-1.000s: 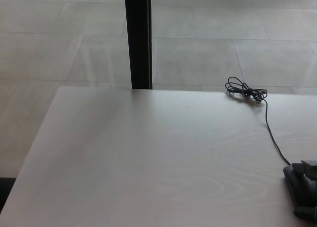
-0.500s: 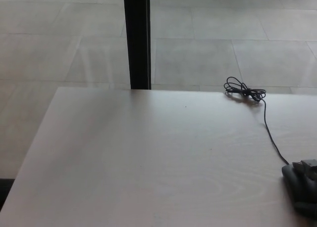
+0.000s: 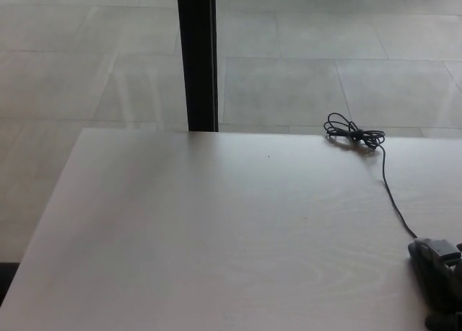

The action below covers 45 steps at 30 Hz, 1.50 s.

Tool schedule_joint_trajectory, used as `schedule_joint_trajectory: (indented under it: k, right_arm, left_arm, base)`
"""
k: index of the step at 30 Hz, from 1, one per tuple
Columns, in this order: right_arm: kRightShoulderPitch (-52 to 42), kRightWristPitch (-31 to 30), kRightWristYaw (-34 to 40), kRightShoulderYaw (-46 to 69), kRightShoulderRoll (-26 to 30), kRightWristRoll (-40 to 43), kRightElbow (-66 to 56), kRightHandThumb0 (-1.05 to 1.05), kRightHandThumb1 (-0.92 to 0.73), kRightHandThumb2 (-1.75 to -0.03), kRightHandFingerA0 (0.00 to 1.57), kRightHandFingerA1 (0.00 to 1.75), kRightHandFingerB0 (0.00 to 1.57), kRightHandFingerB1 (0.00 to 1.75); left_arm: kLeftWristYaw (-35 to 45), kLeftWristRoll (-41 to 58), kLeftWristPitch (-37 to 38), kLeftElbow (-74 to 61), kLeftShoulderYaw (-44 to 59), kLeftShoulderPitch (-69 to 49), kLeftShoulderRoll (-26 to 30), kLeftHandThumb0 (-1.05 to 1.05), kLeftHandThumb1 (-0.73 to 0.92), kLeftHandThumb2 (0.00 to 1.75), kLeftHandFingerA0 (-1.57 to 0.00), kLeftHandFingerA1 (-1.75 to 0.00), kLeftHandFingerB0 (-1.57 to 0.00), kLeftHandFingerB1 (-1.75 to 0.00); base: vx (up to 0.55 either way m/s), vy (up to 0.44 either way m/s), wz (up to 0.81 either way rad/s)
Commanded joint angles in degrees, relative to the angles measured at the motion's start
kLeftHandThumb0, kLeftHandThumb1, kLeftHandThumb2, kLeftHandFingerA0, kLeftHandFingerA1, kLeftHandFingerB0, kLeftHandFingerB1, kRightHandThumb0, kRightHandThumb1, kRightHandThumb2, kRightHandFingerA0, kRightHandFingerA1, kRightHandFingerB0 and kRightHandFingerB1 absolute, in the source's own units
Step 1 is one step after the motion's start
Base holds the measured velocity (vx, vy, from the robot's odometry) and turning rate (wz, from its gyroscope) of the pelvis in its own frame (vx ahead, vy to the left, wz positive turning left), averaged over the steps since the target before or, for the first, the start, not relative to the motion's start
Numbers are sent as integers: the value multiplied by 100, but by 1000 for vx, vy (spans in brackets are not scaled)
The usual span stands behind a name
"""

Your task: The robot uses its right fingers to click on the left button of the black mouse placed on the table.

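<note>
On the pale table (image 3: 216,230), the right robot hand (image 3: 444,270) covers the black mouse (image 3: 420,255), grip unclear.

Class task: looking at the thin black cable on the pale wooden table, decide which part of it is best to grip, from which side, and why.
Grip the thin black cable at its bundled coil near the pale wooden table's far edge, coming from above. The loops bunch there, giving fingers more to pinch than the single strand lying flat toward the dark object at the lower right. This is probably the easiest hold.
</note>
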State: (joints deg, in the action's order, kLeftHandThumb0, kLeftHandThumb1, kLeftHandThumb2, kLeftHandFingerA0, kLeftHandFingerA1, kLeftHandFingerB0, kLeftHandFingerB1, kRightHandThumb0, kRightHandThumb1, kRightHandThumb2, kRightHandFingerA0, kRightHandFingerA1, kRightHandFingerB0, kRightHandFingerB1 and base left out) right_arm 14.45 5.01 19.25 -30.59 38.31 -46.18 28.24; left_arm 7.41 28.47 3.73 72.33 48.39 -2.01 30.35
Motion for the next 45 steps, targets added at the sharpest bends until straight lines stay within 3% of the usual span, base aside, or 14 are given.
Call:
schedule_joint_trajectory:
  k: [1, 20, 21, 28, 29, 30, 35, 36, 38, 39, 40, 41, 42, 45]
  right_arm:
    - [-215, 198, -195, -225, 21, -286, 293, -85, -84, -66, 20, 55, 37, 35]
    - [-356, 444, 57, -136, -87, -143, 676, -85, -83, -65, 18, 58, 40, 38]
    - [-365, 435, 66, -189, -110, -195, 726, -86, -85, -66, 20, 54, 40, 36]
    - [-307, 408, -315, -134, -103, -14, 606, -80, -80, -65, 12, 52, 38, 35]
    - [-204, 366, -438, -86, -75, 24, 541, -86, -69, -104, 9, 54, 26, 48]
    - [-37, 349, -468, -41, -72, 33, 563, -81, -83, -66, 14, 48, 37, 32]
    - [438, 185, -647, 135, -58, 75, 481, -81, -85, -66, 14, 40, 34, 31]
    - [530, 154, -625, 183, -42, 59, 419, -81, -67, -101, 13, 50, 27, 46]
    - [582, 165, -571, 220, -23, 12, 384, -81, -67, -101, 13, 50, 27, 46]
    - [776, 85, -817, 328, 12, 85, 249, -82, -87, -66, 12, 37, 32, 31]
    - [875, 233, -703, 424, -15, 194, 330, -81, -65, -99, 12, 49, 29, 46]
    - [1150, 235, -649, 505, -9, 163, 392, -83, -68, -103, 11, 49, 27, 46]
    - [1226, 224, -704, 543, -8, 168, 396, -84, -87, -67, 11, 37, 33, 31]
    - [1586, 153, -820, 664, 93, 82, 346, -88, -91, -69, 9, 34, 28, 32]
  left_arm:
    - [-24, 91, 32, 15, 7, 27, 167, -90, 92, 77, -73, -64, -44, -45]
    - [39, 79, 144, 8, -35, 59, 196, -90, 92, 78, -67, -61, -48, -46]
    - [51, 93, 144, 22, -20, 73, 215, -96, 80, 93, -65, -66, -46, -52]
    - [86, 64, 190, -21, -56, 34, 187, -91, 92, 81, -64, -65, -44, -47]
    - [78, 73, 189, -35, -50, 30, 179, -89, 92, 78, -66, -64, -46, -48]
    - [50, 74, 179, -28, -47, 33, 182, -91, 92, 80, -65, -63, -45, -47]
    - [46, 135, 145, 8, 18, 27, 192, -93, 92, 79, -68, -66, -46, -47]
    - [36, 126, 155, -18, 8, 16, 183, -91, 92, 79, -68, -64, -45, -46]
    - [24, 103, 157, -44, -14, 3, 174, -91, 92, 79, -68, -64, -45, -46]
    - [22, 100, 154, -39, -17, -1, 171, -91, 92, 79, -69, -64, -45, -46]
    - [9, 85, 153, -22, -28, 1, 182, -93, 92, 78, -71, -65, -47, -47]
    - [25, 93, 164, 1, -18, -1, 183, -90, 92, 80, -66, -64, -48, -48]
    - [30, 110, 152, -2, -4, 0, 180, -93, 92, 81, -65, -65, -46, -47]
    - [5, 111, 178, -8, 5, -49, 164, -98, 81, 91, -71, -69, -47, -51]
  base:
    - [0, 0, 0]
    - [0, 0, 0]
    - [0, 0, 0]
    - [0, 0, 0]
    - [0, 0, 0]
    - [0, 0, 0]
    - [0, 0, 0]
    - [0, 0, 0]
    - [0, 0, 0]
    - [0, 0, 0]
    - [0, 0, 0]
    - [0, 0, 0]
    - [0, 0, 0]
    - [0, 0, 0]
